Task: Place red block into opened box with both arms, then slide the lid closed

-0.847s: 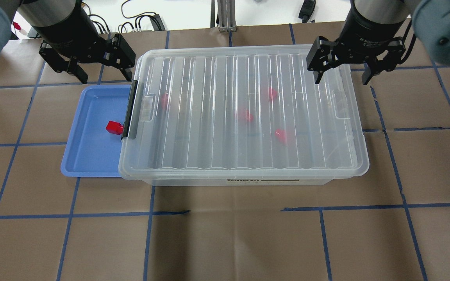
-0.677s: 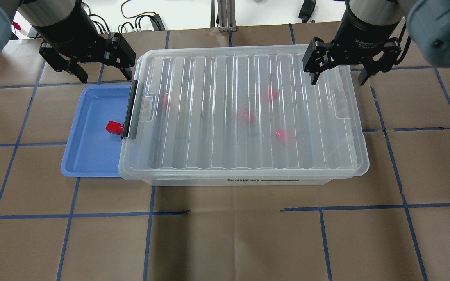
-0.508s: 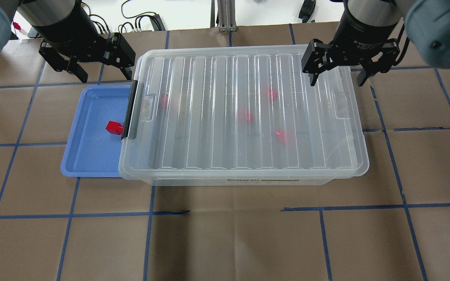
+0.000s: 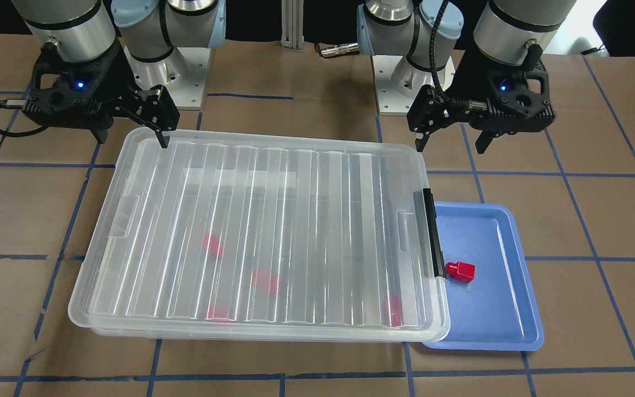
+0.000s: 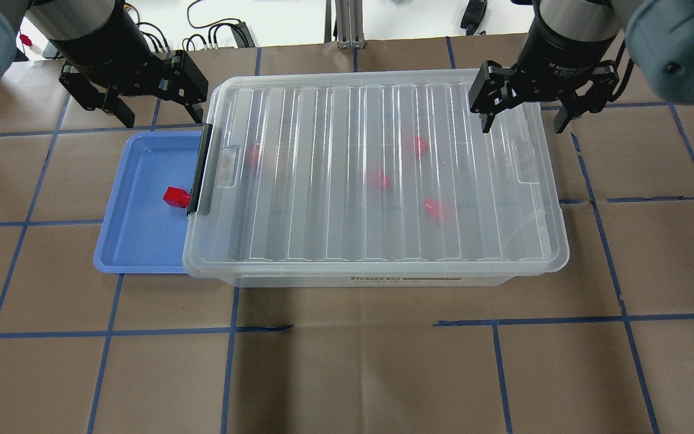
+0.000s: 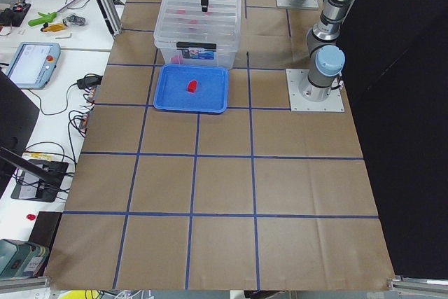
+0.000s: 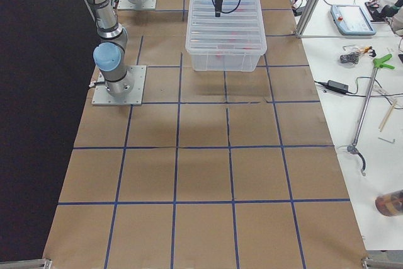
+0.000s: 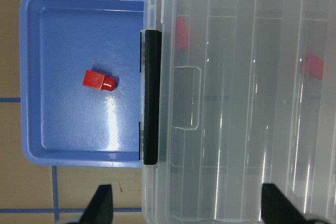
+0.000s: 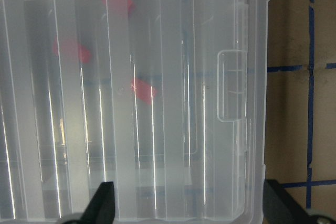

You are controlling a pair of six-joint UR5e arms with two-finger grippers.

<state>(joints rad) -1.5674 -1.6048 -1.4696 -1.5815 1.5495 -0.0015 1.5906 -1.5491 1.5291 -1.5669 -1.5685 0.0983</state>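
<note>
The clear box [image 5: 383,280] stands mid-table with the ribbed lid [image 5: 323,235] lying flat over its whole top. Several red blocks [image 5: 377,178] show blurred through the lid. One more red block [image 5: 173,196] lies on the blue tray [image 5: 136,241], close to the box's black latch bar [image 5: 201,169]. My left gripper [image 5: 160,114] hangs open above the tray's far edge, beside the box's far left corner. My right gripper [image 5: 523,126] is open over the lid's far right corner. Neither holds anything.
The blue tray [image 4: 494,320] is partly tucked under the box's latch end. Brown paper with blue tape lines covers the table. Cables and a metal post lie beyond the far edge. Side tables with tools and tablets run along the far side.
The right gripper is still over the lid's far right corner. The left arm, the lid and the blocks have not moved.
</note>
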